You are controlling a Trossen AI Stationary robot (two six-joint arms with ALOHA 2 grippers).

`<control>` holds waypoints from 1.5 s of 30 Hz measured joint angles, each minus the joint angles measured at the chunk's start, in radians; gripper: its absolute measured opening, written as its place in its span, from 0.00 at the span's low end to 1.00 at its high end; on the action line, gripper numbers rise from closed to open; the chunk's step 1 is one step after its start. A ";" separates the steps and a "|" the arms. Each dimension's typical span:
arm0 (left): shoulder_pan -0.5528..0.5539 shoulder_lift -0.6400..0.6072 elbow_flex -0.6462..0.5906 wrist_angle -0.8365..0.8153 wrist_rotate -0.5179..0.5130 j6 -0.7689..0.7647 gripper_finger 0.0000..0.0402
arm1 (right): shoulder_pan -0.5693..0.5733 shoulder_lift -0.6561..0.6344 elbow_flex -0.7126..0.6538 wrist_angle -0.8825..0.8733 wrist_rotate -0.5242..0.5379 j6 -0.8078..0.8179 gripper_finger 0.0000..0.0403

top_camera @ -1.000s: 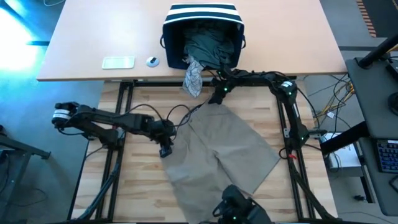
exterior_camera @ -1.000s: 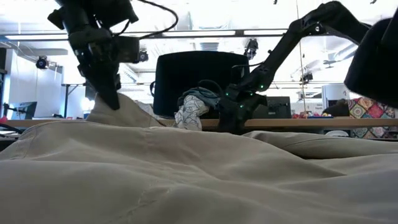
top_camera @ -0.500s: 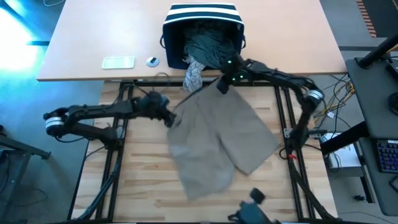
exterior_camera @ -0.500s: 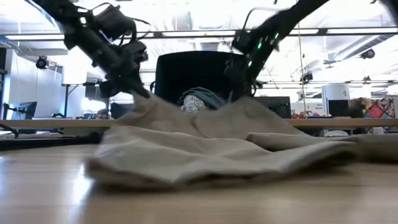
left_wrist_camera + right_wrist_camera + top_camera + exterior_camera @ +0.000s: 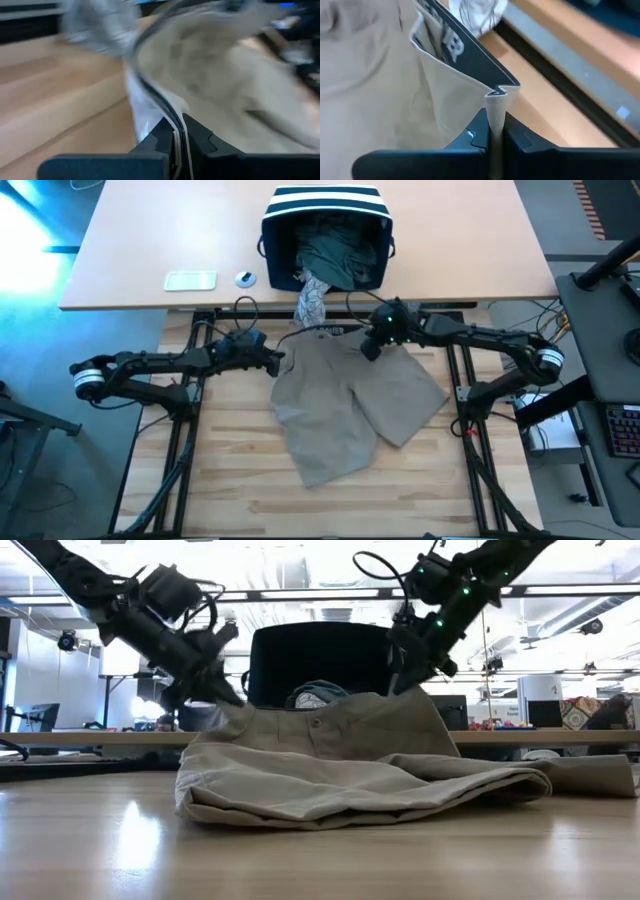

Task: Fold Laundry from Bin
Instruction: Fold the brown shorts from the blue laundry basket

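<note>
From above I see tan cloth shorts spread just in front of the navy white-striped fabric bin, left gripper and right gripper each pinching a waistband corner, low view waistband raised, wrist views fingers clamped on waistband.

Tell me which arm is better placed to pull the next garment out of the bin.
Right, probably. The right claw is nearer the bin and the patterned garment hanging from it. The left claw is farther off. Both are shut on the tan shorts waistband, so either must release first.
</note>
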 joint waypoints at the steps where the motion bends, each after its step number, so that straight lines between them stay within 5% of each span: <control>1: 0.000 0.000 -0.004 -0.028 -0.019 0.000 0.03 | 0.000 -0.003 -0.013 0.000 0.000 0.001 0.03; 10: 0.000 0.000 -0.115 0.065 -0.070 -0.096 0.34 | -0.001 0.003 -0.028 0.004 0.000 -0.012 0.03; 18: 0.000 0.032 -0.372 0.672 -0.126 -0.096 0.53 | -0.001 -0.001 -0.002 0.010 0.000 -0.026 0.03; 22: 0.000 0.081 -0.427 0.830 -0.139 -0.103 0.51 | -0.001 -0.001 0.000 0.028 -0.023 -0.020 0.03; 34: -0.004 0.323 -0.310 0.874 -0.092 -0.068 0.38 | -0.001 -0.001 0.000 0.066 -0.026 0.055 0.03; 40: -0.004 0.404 -0.220 0.927 -0.004 -0.063 0.06 | -0.001 -0.001 0.000 0.141 -0.027 0.186 0.03; 45: 0.015 0.392 -0.208 1.005 0.017 -0.104 0.02 | -0.012 -0.001 0.000 0.190 -0.003 0.233 0.03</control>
